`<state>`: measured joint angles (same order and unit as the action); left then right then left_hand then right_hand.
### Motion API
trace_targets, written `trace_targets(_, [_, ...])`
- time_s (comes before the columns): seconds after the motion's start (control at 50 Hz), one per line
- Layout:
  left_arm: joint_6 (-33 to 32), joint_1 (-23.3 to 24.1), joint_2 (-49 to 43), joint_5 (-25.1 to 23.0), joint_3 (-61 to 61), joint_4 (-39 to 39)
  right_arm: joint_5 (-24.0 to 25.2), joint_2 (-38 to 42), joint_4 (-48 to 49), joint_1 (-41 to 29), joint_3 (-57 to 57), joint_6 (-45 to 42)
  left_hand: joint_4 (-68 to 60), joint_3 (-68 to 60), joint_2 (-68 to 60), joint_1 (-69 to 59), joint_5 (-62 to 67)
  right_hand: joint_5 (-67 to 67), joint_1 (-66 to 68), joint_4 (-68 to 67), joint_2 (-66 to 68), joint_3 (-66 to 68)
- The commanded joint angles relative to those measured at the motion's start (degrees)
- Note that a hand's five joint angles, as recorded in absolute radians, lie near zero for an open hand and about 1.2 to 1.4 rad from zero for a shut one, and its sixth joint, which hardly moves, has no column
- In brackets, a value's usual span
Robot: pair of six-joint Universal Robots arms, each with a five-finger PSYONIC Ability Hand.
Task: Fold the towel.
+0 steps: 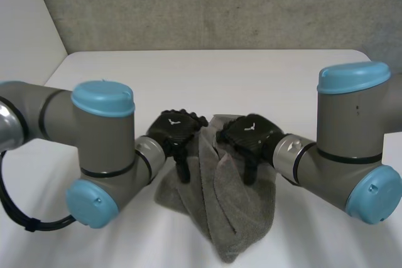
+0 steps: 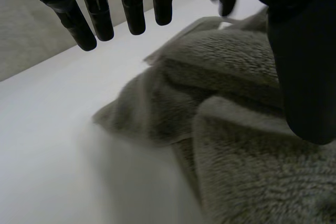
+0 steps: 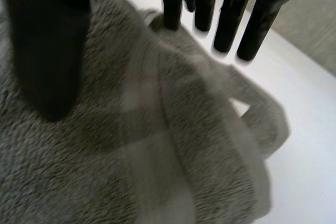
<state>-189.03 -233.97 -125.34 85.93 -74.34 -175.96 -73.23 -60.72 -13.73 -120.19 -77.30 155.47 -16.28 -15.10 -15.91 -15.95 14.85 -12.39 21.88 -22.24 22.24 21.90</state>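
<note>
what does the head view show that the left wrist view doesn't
Head view adds: the left arm and right arm, the wall, and the whole bunched outline of the towel. Left wrist view adds: a close look at the left hand, its straight fingers over bare table and its thumb over the towel's pile. Both share: the grey towel, the white table, the left hand.

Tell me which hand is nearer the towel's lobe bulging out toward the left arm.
Left. The left hand hangs right beside that lobe of the towel; the right hand is over the towel's middle, farther off.
</note>
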Motion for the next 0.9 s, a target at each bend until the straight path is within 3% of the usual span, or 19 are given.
trace_targets(0.02, [0.1, 1.1, -2.4, -1.9, 0.1, -2.4, 3.2, 0.3, 0.4, 0.8, -3.0, 0.1, 1.5, 0.3, 1.2, 1.2, -10.1, -19.8, 20.3, -20.0, 20.0, 20.3])
trace_targets(0.06, [0.1, 1.6, -2.9, -1.9, 0.1, -3.0, 4.0, 0.3, 0.7, 0.8, -4.4, 0.1, 0.4, -0.8, 0.0, 0.0, -8.9, -29.0, 29.5, -29.2, 29.2, 29.5])
trace_targets(0.18, [-0.4, 1.7, -3.2, -1.8, 0.0, -3.3, 4.3, 0.0, 0.8, 0.6, -6.3, 0.1, -4.0, -5.2, -4.4, -4.4, -4.5, -31.3, 31.8, -31.4, 31.4, 31.8])
trace_targets(0.38, [-2.2, 1.6, -2.7, -0.8, 0.2, -3.4, 4.2, -0.5, 3.0, 0.8, -8.8, 0.4, -6.2, -7.4, -6.6, -6.5, -2.4, -14.8, 15.3, -14.9, 14.9, 15.3])
trace_targets(0.56, [-2.2, 1.3, -2.5, -0.8, 0.0, -4.0, 4.1, -4.1, 4.6, 1.3, -10.3, 0.9, -5.7, -6.9, -6.1, -6.0, -2.9, -9.6, 10.1, -9.7, 9.7, 10.1])
trace_targets(0.64, [-2.2, 1.3, -3.0, -0.7, -0.2, -4.1, 4.1, -6.5, 6.1, 1.6, -11.8, 1.1, -5.7, -6.9, -6.1, -6.0, -2.9, 2.9, -2.3, 2.7, -2.7, -2.4])
trace_targets(0.82, [-2.3, 1.5, -3.2, -0.6, -0.7, -4.0, 4.2, -8.9, 6.4, 1.5, -13.5, 1.1, -7.9, -9.1, -8.3, -8.2, -0.7, 3.2, -2.7, 3.1, -3.1, -2.7])
trace_targets(0.9, [-2.3, 1.5, -3.2, -0.5, -0.5, -3.9, 4.3, -8.8, 6.6, 1.5, -13.8, 1.1, -14.4, -15.6, -14.8, -14.8, 5.9, 2.9, -2.4, 2.7, -2.7, -2.4])
